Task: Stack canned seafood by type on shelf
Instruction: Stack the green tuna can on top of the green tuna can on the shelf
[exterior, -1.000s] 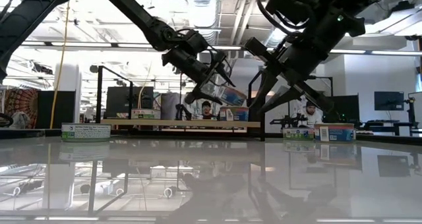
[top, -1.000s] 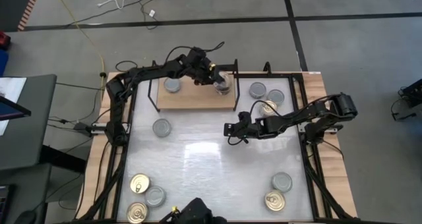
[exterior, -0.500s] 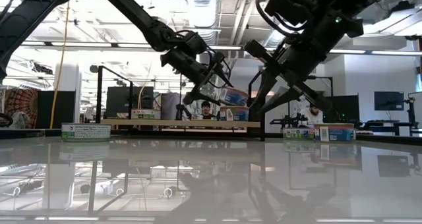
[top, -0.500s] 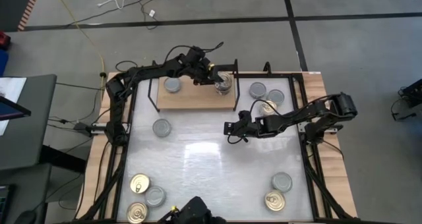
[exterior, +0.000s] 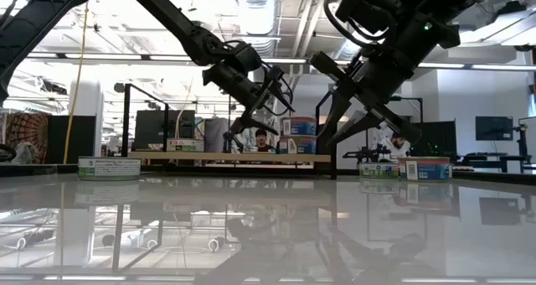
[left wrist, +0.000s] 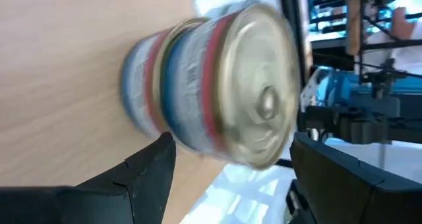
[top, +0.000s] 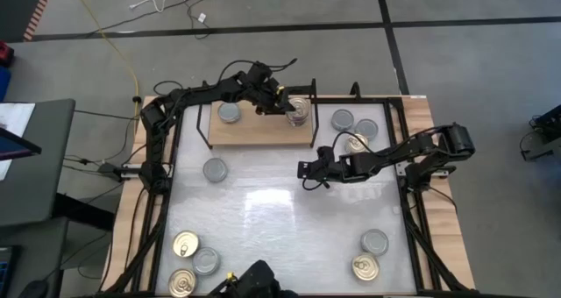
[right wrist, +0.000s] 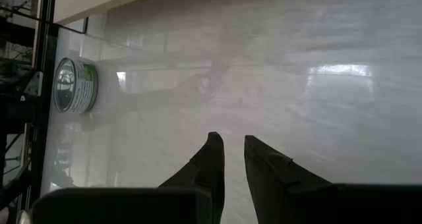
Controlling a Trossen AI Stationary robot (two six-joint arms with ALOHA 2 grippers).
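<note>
Left gripper (top: 287, 110) open wide around two stacked cans (left wrist: 211, 95), apparently not gripping

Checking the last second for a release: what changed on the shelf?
The left gripper is still at the gold-topped can, which now sits level on another can at the shelf's right end; a second ago the gripper held it tilted there. Its fingers now stand open around the stack. The right gripper, hovering over the table, and the other cans stayed put.
</note>
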